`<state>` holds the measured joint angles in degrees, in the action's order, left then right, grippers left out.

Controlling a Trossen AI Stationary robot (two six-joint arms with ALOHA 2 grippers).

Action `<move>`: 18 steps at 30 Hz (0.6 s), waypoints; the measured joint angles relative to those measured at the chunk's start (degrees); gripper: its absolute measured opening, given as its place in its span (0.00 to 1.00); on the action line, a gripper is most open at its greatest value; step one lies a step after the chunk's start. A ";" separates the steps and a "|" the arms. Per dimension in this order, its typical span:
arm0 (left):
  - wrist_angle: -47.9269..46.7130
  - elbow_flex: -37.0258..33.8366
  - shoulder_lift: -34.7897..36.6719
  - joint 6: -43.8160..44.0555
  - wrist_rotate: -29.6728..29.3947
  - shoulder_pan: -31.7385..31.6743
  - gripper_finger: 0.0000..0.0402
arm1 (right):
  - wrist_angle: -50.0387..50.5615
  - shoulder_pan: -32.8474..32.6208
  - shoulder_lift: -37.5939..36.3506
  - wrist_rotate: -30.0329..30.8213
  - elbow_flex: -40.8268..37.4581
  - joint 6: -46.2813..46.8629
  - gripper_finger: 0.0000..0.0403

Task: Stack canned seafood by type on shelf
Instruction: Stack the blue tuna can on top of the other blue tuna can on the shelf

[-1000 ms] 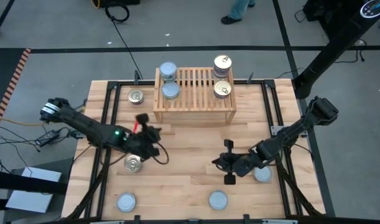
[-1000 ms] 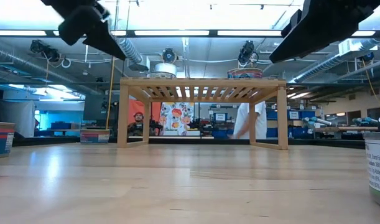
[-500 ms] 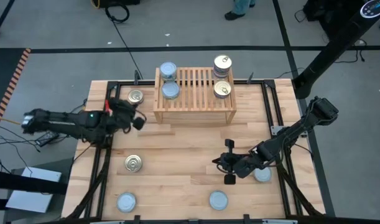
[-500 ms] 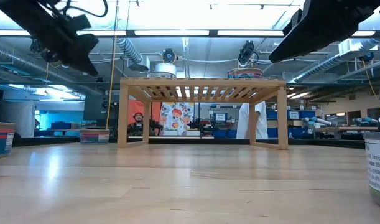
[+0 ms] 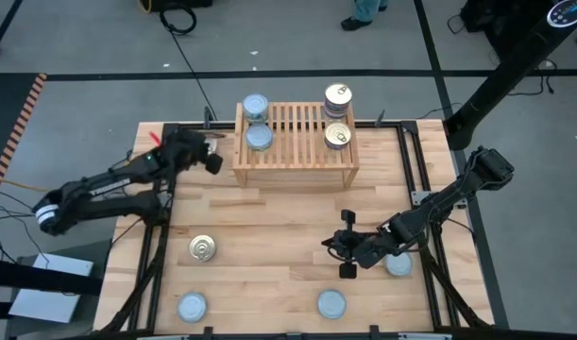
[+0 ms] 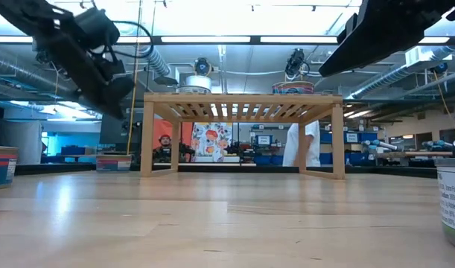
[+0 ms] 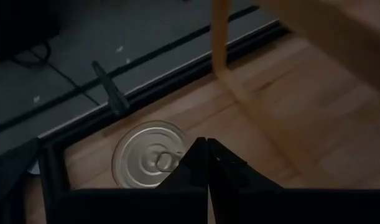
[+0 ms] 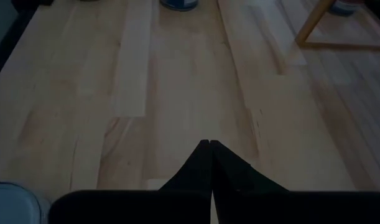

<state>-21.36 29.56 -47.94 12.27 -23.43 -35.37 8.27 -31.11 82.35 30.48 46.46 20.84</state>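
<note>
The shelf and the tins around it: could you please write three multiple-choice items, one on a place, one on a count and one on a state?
1. Where is the left gripper?
A. above a golden-lidded tin left of the shelf
B. over the shelf top
C. at the table's front edge

2. How many tins sit on the shelf?
A. two
B. four
C. six

3. How do the right gripper's fingers stand?
A. wide open
B. shut on a tin
C. shut, empty

Answers: 1 A, the left wrist view shows the pull-tab lid right below its fingers. 2 B, the high view shows two per side. 3 C, the right wrist view shows the fingers together over bare wood.
</note>
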 joint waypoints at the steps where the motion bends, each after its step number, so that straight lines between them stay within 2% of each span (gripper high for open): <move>1: 0.59 0.00 -0.93 -0.02 1.41 -1.86 0.00 | 0.04 0.00 0.00 0.00 0.00 0.00 0.02; 5: 1.00 0.00 -5.17 -0.31 6.21 -7.70 0.00 | 0.12 0.00 0.00 0.00 0.00 0.00 0.02; 8: 1.11 0.00 -9.12 -1.49 8.00 -9.72 0.00 | 0.11 0.00 0.00 0.00 0.00 0.00 0.02; 14: 4.02 0.02 -15.27 -2.73 7.59 -10.96 0.00 | 0.09 0.00 0.02 -0.02 0.00 0.00 0.02; 18: 2.56 0.02 -17.86 -3.07 6.28 -12.00 0.00 | 0.09 0.00 0.02 -0.02 0.00 0.00 0.02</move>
<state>-18.80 29.58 -65.80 9.20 -17.16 -47.37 8.36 -31.11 82.37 30.46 46.46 20.84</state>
